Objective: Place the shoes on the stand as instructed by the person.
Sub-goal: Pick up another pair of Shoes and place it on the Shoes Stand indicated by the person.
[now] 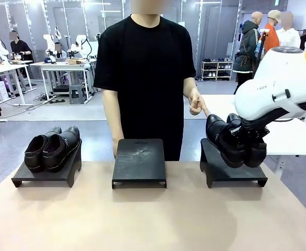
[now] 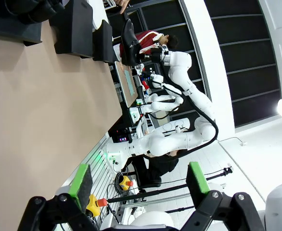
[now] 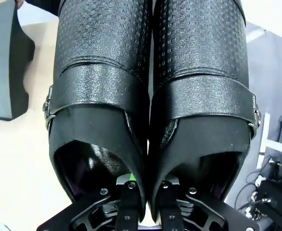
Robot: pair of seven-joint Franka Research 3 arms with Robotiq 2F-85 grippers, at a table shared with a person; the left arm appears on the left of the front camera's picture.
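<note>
Clenched on the inner walls of a held pair of shoes (image 3: 148, 96), the right gripper (image 3: 146, 190) hangs tilted over the right stand (image 1: 215, 170). Level it, then lower squarely; the person's hand (image 1: 196, 103) points there. Left gripper (image 2: 138, 185) hangs released above the counter (image 1: 153, 214).

You see even, bright overhead lighting; soft shadows lie under the stands (image 1: 139, 163), wide-angle bending curves both wrist views, and the shoes (image 3: 150, 96) show faint glare.
</note>
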